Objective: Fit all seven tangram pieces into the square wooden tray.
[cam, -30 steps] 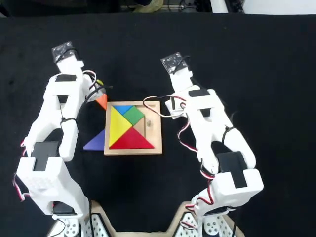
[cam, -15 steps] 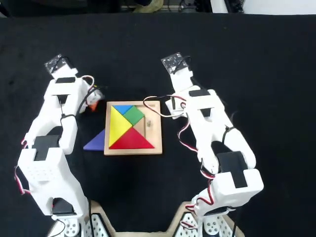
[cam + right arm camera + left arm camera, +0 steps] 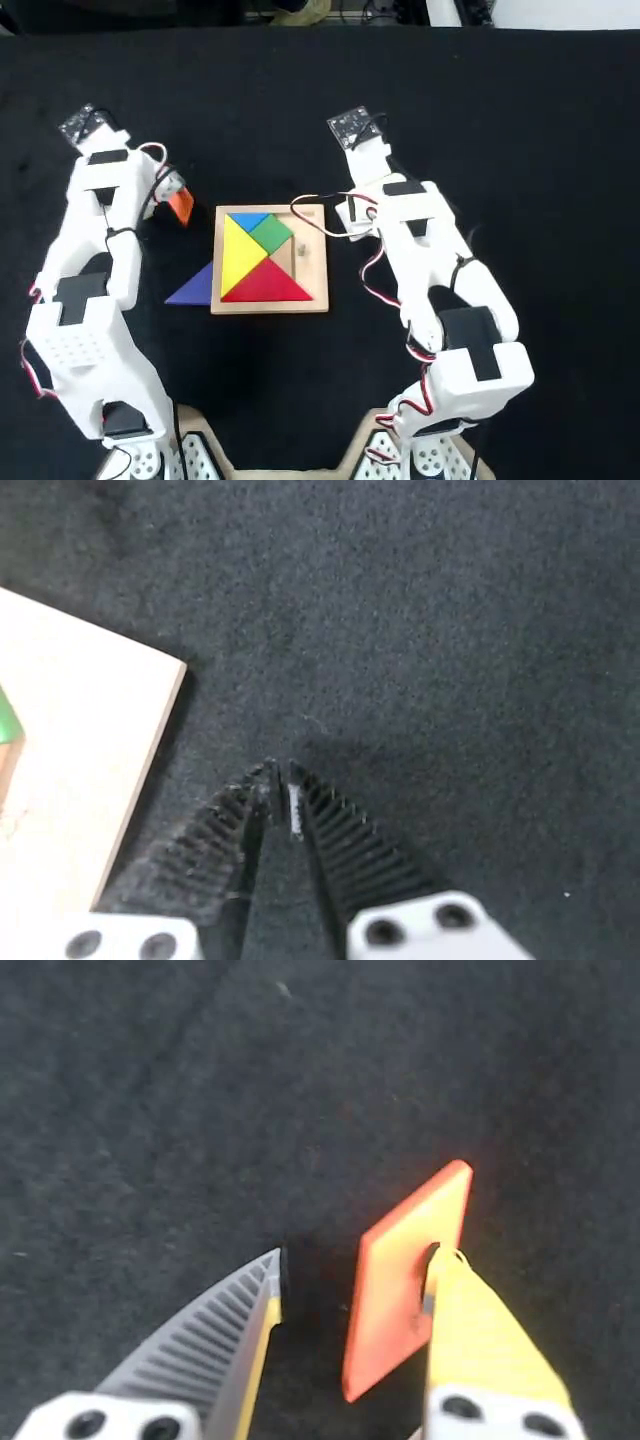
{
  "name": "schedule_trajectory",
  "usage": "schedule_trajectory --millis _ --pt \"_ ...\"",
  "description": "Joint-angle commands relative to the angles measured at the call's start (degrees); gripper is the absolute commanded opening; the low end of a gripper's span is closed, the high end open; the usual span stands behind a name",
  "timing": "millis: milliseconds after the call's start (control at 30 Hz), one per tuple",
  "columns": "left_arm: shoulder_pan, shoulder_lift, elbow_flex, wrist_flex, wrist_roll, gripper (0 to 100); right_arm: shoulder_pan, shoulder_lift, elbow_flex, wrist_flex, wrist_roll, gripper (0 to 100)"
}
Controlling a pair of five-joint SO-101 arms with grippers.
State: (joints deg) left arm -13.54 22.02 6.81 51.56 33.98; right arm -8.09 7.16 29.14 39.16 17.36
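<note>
I'm working on the orange piece (image 3: 405,1290): it is leaning against one finger of my left pincer (image 3: 357,1253), jaws gaping, near the tray (image 3: 318,255). My right pincer (image 3: 279,772) is waiting, pinched together. Next I'm needing a firm pinch, then a carry to the tray's bare strip.

— Was there any writing, number or sign that could be read?
— No, none could be read on anything.
— What about the speckled squares on the arms?
— The left square (image 3: 88,122) sat at the end of the left arm and the right square (image 3: 352,124) at the end of the right arm. Their marks were too small to make out as letters or digits.
</note>
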Motion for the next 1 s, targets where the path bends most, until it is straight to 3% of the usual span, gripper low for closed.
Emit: schedule_trajectory --millis 0,433,567,733,967 --pt "-0.75 -1.41 -3.30 1.23 0.35 23 0.79 -0.48 -1.54 -0.62 0.26 1.1" --pt "3.38 1.05 -3.56 -0.18 0.26 24 0.79 -0.48 -1.54 -0.53 0.26 1.1" --pt "3.65 6.68 -9.10 1.58 0.26 24 0.79 -0.66 -1.54 -0.53 0.26 1.1" --pt "3.91 12.75 -19.65 9.32 0.18 23 0.79 -0.84 -1.45 -0.53 0.26 1.1" --pt "4.97 15.12 -27.38 10.20 0.18 23 0.79 -0.84 -1.45 -0.53 0.26 1.1"
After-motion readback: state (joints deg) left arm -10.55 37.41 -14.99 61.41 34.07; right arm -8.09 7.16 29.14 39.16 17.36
